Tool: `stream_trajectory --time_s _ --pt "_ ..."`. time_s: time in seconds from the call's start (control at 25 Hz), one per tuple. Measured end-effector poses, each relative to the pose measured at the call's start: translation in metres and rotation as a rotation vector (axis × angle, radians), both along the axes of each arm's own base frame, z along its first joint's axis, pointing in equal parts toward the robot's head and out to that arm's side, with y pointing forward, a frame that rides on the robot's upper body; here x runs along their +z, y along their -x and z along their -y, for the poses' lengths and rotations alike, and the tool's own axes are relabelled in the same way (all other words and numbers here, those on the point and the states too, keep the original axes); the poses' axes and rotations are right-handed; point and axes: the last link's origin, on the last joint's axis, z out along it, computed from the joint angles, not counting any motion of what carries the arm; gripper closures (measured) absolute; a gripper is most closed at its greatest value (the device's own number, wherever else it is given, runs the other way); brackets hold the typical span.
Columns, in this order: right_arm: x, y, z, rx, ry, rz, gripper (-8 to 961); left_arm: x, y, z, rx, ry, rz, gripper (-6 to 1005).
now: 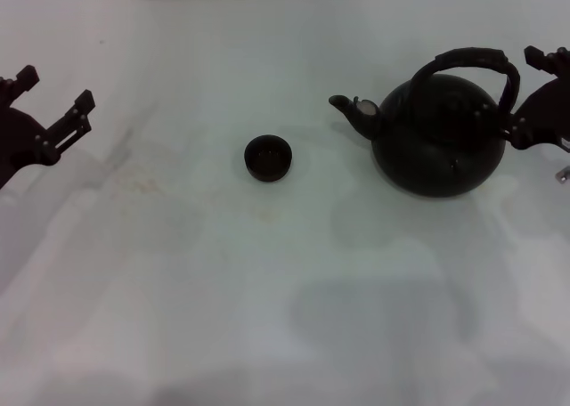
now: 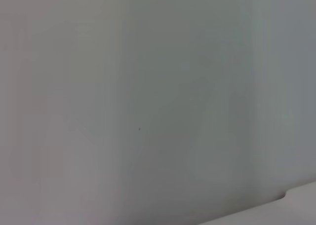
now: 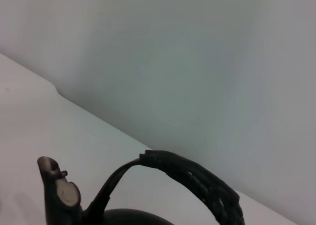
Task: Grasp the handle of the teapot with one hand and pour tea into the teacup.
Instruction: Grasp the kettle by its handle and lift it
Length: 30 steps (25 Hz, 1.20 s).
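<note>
The teapot (image 1: 439, 139) stands upright on the tabletop (image 1: 267, 290), spout toward the cup (image 1: 268, 158), which sits well apart. The right tool (image 1: 533, 99), fingers spread, is just beside the handle (image 1: 472, 63), probably to grasp it. The left tool (image 1: 55, 99), also spread and empty, waits far beyond the cup.

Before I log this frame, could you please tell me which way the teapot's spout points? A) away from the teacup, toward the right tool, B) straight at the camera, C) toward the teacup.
C: in the head view the spout juts from the teapot on its side facing the teacup.
</note>
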Motion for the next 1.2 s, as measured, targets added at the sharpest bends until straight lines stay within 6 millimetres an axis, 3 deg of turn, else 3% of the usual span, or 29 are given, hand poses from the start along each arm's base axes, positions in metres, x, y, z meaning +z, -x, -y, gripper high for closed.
stream_trajectory --time_s 0.96,1.2 --pt "0.002 -0.016 0.001 -0.062 -0.022 0.012 129 0.002 0.001 -0.006 0.012 -0.011 -0.014 166" --pt "-0.001 -0.018 0.000 -0.070 -0.017 0.011 368 0.001 -0.001 -0.008 0.005 -0.008 -0.020 168"
